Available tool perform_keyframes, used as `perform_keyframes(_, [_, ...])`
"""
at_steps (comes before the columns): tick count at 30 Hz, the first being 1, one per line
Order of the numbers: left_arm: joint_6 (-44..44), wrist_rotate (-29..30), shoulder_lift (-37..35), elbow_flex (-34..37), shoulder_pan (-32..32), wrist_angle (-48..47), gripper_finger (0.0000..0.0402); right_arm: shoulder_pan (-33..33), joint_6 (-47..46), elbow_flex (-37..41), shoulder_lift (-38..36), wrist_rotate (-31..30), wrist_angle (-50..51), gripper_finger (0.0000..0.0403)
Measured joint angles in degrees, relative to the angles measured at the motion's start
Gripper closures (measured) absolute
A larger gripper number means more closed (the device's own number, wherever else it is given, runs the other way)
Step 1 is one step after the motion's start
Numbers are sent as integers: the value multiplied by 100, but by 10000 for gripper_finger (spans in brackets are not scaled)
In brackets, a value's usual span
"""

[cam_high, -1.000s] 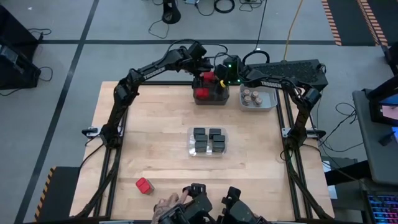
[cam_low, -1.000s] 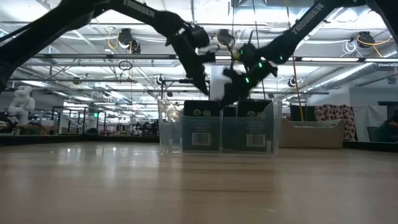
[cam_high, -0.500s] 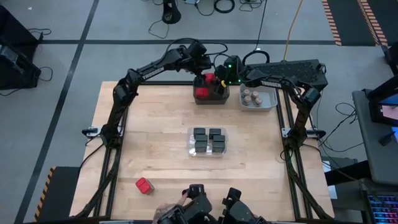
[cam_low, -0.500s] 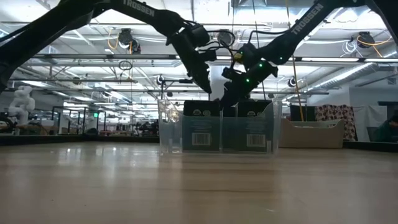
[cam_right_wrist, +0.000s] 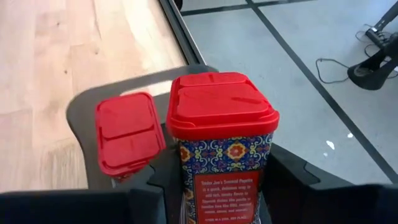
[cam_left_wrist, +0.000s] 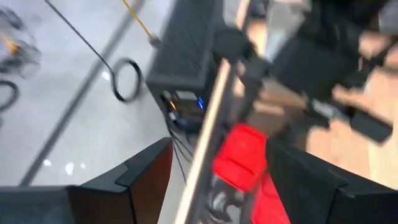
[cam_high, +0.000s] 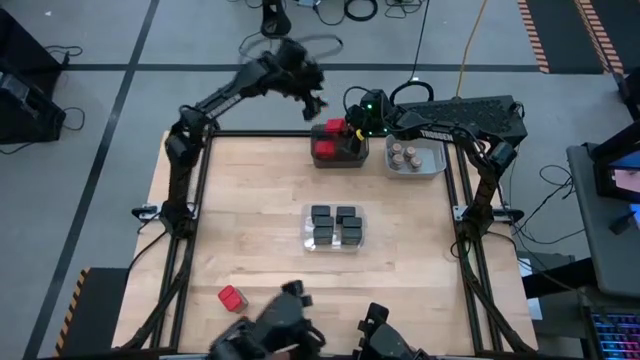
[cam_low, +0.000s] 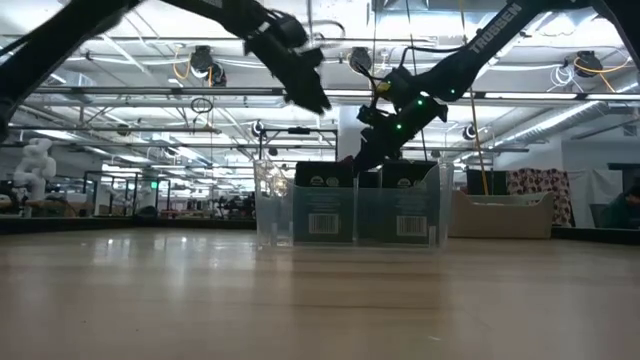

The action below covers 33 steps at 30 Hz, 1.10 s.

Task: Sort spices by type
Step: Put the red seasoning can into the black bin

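Moved: left arm has pulled up and back from the dark grey bin [cam_high: 340,148] since a second ago; it now sits beyond the desk's far edge.
Left hand [cam_high: 309,104]: fingers apart, nothing between them; wrist view looks down past them at red lids near the desk edge, blurred.
Right hand [cam_right_wrist: 217,186]: clamped on a red-topped spice box [cam_right_wrist: 222,140], held upright over the dark grey bin; position same as half a second ago.
Held box: red lid, patterned label, fingers on both its sides in the right wrist view.
Dark grey bin: far edge of the desk [cam_high: 250,220], centre; second red-topped box [cam_right_wrist: 129,132] stands in it just beside the held one.
Light grey bin [cam_high: 416,158]: just right of the dark grey bin, holds the tan-lidded jars [cam_high: 405,155].
Clear bin [cam_high: 335,228]: mid desk, holds the black boxes [cam_high: 334,225] in two columns; low view shows their barcode labels through the clear wall.
Stray: one red-topped box [cam_high: 232,298] lies alone on the desk near the front left, well apart from all bins.
Front edge: dark equipment [cam_high: 285,325] at the desk's near side has shifted since a second ago; blurred, cannot tell what it is.
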<state>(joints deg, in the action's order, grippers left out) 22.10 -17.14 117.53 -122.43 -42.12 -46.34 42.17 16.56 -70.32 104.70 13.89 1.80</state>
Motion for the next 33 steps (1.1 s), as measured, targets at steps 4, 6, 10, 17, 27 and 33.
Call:
perform_keyframes(4, [-277,-482,-436,-2,-327,278,139,-32,5,-1,-160,2,25,250])
perform_keyframes(6, [-446,-941,-596,-2,-510,309,139,-75,12,-2,-236,0,4,248])
perform_keyframes(10, [-899,-2036,-704,-2,-871,425,139,-138,3,-5,-391,47,10,249])
perform_keyframes(17, [-970,-2720,-725,360,-1234,11,143,-192,-203,-12,-506,262,30,248])
perform_keyframes(27, [-1368,-2675,-2187,3394,-1231,1770,164,-190,-409,-12,-653,261,71,248])
perform_keyframes(33, [-1843,-2136,-3341,4971,-1222,3112,165,-208,-542,-12,-783,280,86,249])
